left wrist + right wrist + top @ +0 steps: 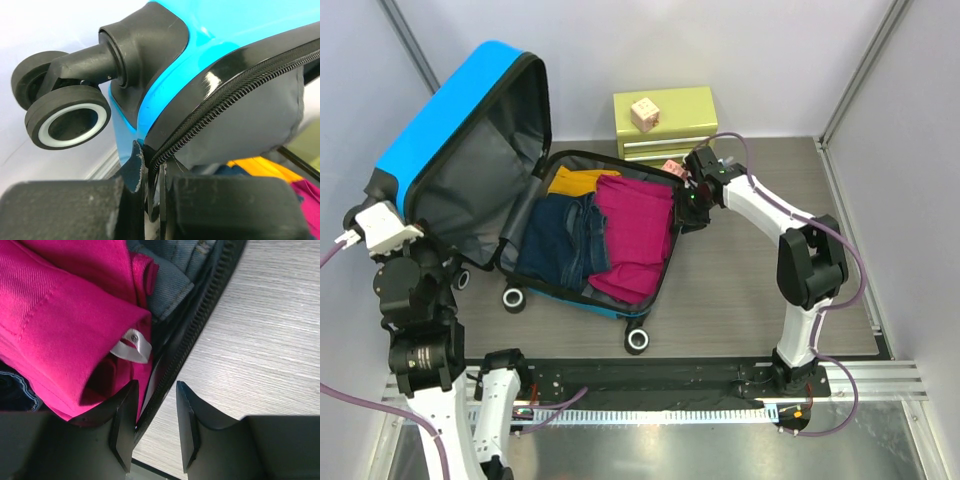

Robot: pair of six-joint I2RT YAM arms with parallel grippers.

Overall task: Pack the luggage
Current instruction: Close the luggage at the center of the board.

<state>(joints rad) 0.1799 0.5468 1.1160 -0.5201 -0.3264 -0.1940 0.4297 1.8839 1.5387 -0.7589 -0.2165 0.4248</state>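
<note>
**Luggage [445, 105] open on the worktop [760, 300], clothes inside**

The luggage sits left of centre. Its blue lid [485, 175] is raised and leans to the left, with the grey lining facing the lower half. The lower half lies flat and holds folded clothes: a pink garment [635, 235] on the right, jeans [560, 240] beside it on the left, and a yellow piece [578, 182] at the far end.

The left claw [412, 228] is at the lid's near-left corner. In the left wrist view its fingers [60, 210] are almost closed, pinching the lid's zipped rim between them. A twin wheel [70, 120] sits just above.

The right claw [688, 205] is at the right rim of the lower half. In the right wrist view it is partly open and straddles the rim. One of its fingers [125, 420] is inside against the pink garment and the other is over bare worktop, with a gap between it and the rim. It grips nothing.

A green drawer chest [665, 120] stands just behind the luggage, with a small wooden block [643, 113] on top.
</note>
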